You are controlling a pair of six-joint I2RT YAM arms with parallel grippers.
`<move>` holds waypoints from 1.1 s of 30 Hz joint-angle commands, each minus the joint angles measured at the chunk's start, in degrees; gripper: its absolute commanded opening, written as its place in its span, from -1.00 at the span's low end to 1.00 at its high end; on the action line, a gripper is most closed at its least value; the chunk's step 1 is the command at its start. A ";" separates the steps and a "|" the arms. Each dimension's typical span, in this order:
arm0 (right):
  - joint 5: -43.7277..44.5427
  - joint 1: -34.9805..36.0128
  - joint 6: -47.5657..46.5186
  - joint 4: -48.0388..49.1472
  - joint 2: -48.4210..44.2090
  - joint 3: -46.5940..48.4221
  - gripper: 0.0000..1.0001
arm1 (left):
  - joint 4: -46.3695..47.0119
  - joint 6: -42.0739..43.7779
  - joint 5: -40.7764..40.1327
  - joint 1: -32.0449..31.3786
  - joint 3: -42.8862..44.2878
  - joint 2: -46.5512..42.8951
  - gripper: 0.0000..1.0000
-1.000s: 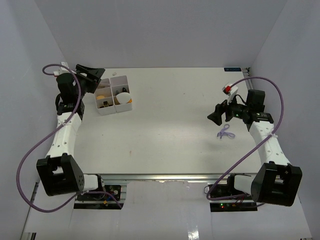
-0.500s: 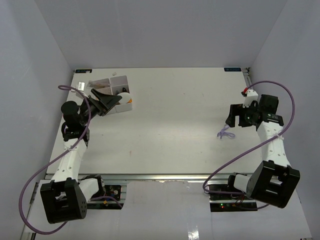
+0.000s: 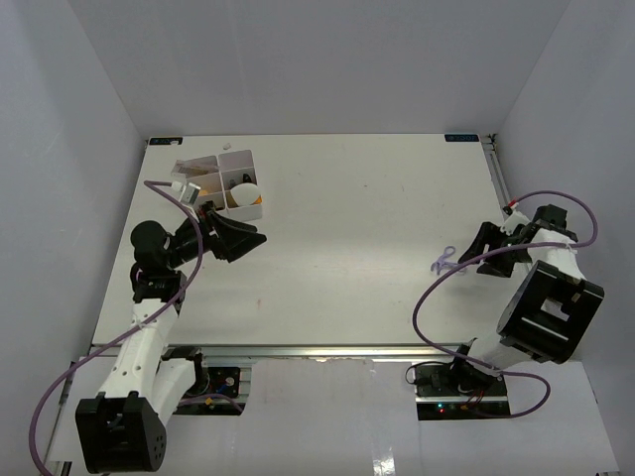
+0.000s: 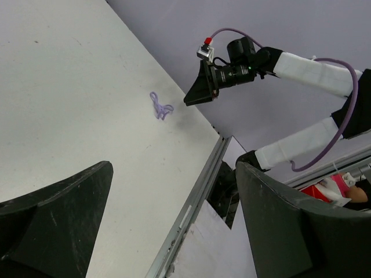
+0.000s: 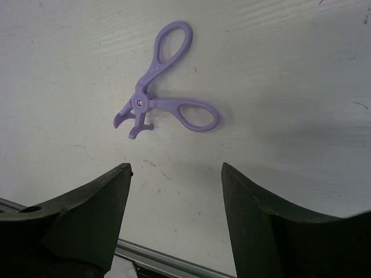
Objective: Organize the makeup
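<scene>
Listing contents, largest first.

Table [image 3: 347,218]: white, scuffed.

Left gripper [image 4: 174,167]: jaws spread wide with nothing between them, poised just near of the box.

Right gripper [image 5: 177,171]: jaws apart and empty, hanging above the table with the purple tool just beyond its fingertips, not touching it.

White compartmented box [image 3: 238,157]: far-left part of the table.

Makeup: orange white-capped tube [image 3: 256,199] in the box's near-right compartment. The other contents are too small to name.

Purple scissor-handled tool [image 5: 139,103]: lying flat on the right side of the table, handles splayed, well apart from the box.
</scene>
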 commanded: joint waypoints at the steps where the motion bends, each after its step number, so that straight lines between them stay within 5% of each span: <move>1: -3.24 -0.11 4.00 0.36 3.33 0.38 0.28 | -1.17 5.19 1.93 -2.10 -0.94 -2.58 0.96; 10: -0.47 -0.11 6.50 3.36 10.13 2.06 0.01 | -0.41 5.90 2.07 -2.82 -2.63 -2.84 0.96; 33: 2.29 -0.01 9.39 8.16 17.15 3.91 -0.20 | -0.66 6.35 2.17 -2.83 -2.81 -1.60 0.96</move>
